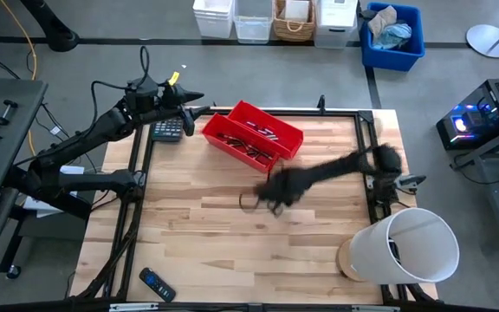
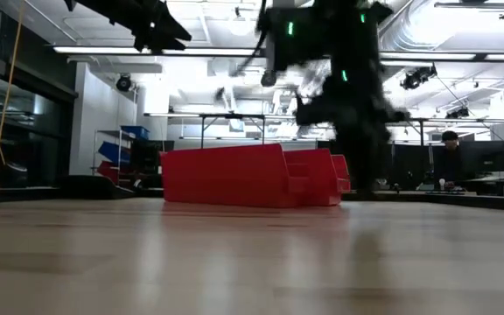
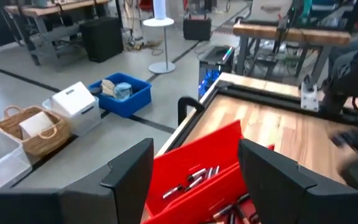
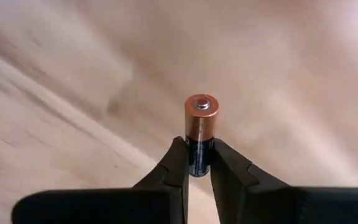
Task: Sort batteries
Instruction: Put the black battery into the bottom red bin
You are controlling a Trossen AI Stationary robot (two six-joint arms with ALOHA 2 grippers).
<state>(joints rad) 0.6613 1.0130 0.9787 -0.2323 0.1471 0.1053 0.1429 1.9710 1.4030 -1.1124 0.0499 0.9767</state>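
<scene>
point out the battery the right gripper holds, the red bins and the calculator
battery (image 4: pixel 201 121): right wrist view, copper top end.
red bins (image 1: pixel 271 126): high view, far bin's wall.
calculator (image 1: pixel 167 130): high view, its keypad.

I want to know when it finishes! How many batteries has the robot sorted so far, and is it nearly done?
Some small silver-grey cylindrical batteries already lie in the red plastic bins; I can't count them. In hand: the right end effector, over the wooden table beside the bins, grips one copper-topped black battery. The left end effector hovers open above the bins. How many remain is unclear.
</scene>
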